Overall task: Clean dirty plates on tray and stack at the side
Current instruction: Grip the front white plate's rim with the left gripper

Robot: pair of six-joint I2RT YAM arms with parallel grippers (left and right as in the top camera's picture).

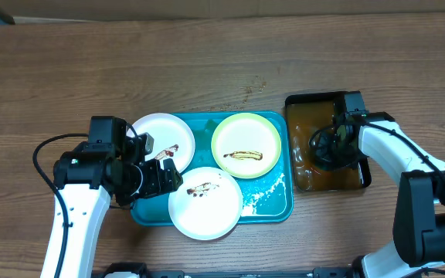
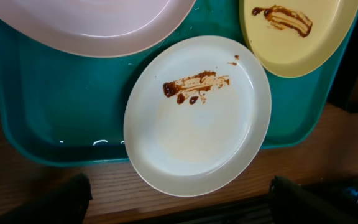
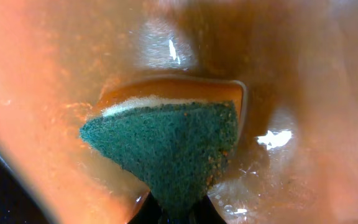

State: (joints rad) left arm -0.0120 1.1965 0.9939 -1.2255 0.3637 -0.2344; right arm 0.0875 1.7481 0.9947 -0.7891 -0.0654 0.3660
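Three plates lie on the turquoise tray [image 1: 273,202]: a white plate [image 1: 154,131] at the back left, a pale green plate [image 1: 246,145] at the back right, and a white plate [image 1: 205,202] overhanging the tray's front edge. All carry brown sauce smears. My left gripper [image 1: 168,177] is open and empty well above the left rim of the front white plate [image 2: 197,115], its fingers [image 2: 191,205] spread wide beyond the rim. My right gripper [image 1: 327,147] is down in the black tray [image 1: 315,99] of brown water, shut [image 3: 179,214] on a green sponge [image 3: 166,149].
The black tray stands right of the turquoise tray, almost touching it. Light glares off the turquoise tray's front right corner. Crumbs [image 1: 249,89] lie on the wooden table behind the trays. The tray wall [image 2: 55,112] and the green plate [image 2: 297,31] show in the left wrist view.
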